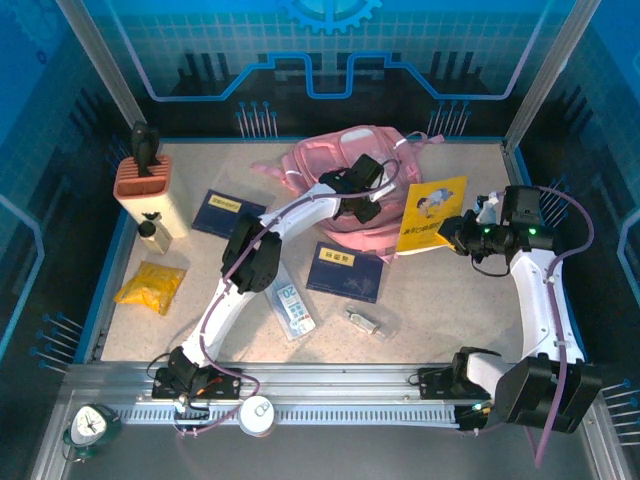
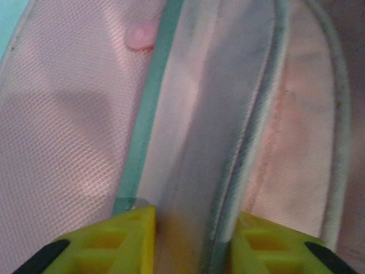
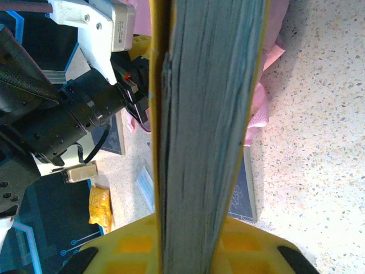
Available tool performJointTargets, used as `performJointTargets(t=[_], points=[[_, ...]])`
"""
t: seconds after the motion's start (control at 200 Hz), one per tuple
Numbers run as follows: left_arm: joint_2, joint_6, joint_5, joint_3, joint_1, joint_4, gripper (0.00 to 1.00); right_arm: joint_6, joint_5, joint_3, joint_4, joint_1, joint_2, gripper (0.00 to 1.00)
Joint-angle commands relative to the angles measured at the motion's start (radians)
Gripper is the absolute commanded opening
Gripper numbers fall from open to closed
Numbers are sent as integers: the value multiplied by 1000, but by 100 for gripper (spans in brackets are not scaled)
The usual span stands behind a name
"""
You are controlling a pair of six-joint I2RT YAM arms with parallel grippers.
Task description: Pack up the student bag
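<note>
The bag looks soft and floppy, so my left gripper pinches its firmer zip edge to hold it open; my right gripper clamps the yellow book

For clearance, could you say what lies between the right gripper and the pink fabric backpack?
Top view: the thin yellow book in the right gripper, beside the pink backpack.

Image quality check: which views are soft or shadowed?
Left wrist: soft close-up blur on the pink fabric backpack, dark band down the middle. Right wrist: yellow-covered book edge blurred up close, speckled table sharp. Top external: evenly lit, crisp.
</note>
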Motion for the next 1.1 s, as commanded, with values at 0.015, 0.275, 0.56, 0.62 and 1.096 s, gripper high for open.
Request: performJointTargets(t=[0.015,0.275,0.56,0.62,1.096], points=[[-8,27,-68,32,9,-12,15,-38,-2,58,21,-17,-7,2],[-192,70,-91,-18,10,32,0,-45,73,107,-86,-18,-19,0],[-294,77,-91,29,41,73,0,-39,87,102,-121,-14,-10,0],[-298,59,-85,47,47,79,0,-34,55,87,-94,9,2,0],[-313,-55,-37,126,55,108,0,-25,-30,37,41,171,54,2]])
